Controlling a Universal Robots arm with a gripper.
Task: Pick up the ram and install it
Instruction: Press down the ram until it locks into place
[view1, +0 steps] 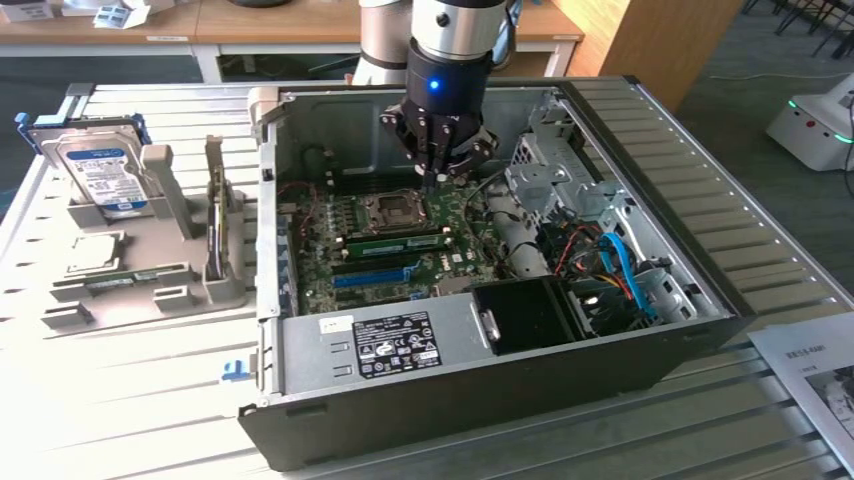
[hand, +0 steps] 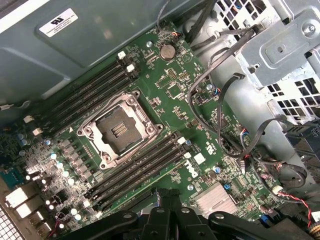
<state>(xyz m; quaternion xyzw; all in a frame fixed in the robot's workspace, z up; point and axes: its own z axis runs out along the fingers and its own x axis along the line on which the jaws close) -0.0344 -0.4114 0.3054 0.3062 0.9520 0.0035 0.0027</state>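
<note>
The ram (view1: 396, 240), a narrow green stick with a pale label, stands on edge in the row of memory slots on the motherboard (view1: 461, 215), just in front of the CPU socket (view1: 391, 207). My gripper (view1: 439, 172) hangs inside the open computer case, above and slightly behind the ram, apart from it. Its fingers are shut and nothing shows between them. In the wrist view the dark fingers (hand: 170, 212) point down over the long black memory slots (hand: 140, 167) beside the CPU socket (hand: 118, 129).
The case walls (view1: 400, 345) ring the motherboard. A metal drive cage (view1: 554, 165) and loose cables (view1: 614, 260) crowd the exterior view's right side. Outside, on the exterior view's left, a grey holder (view1: 167, 290) carries a hard drive (view1: 100, 170) and another green stick (view1: 134, 275).
</note>
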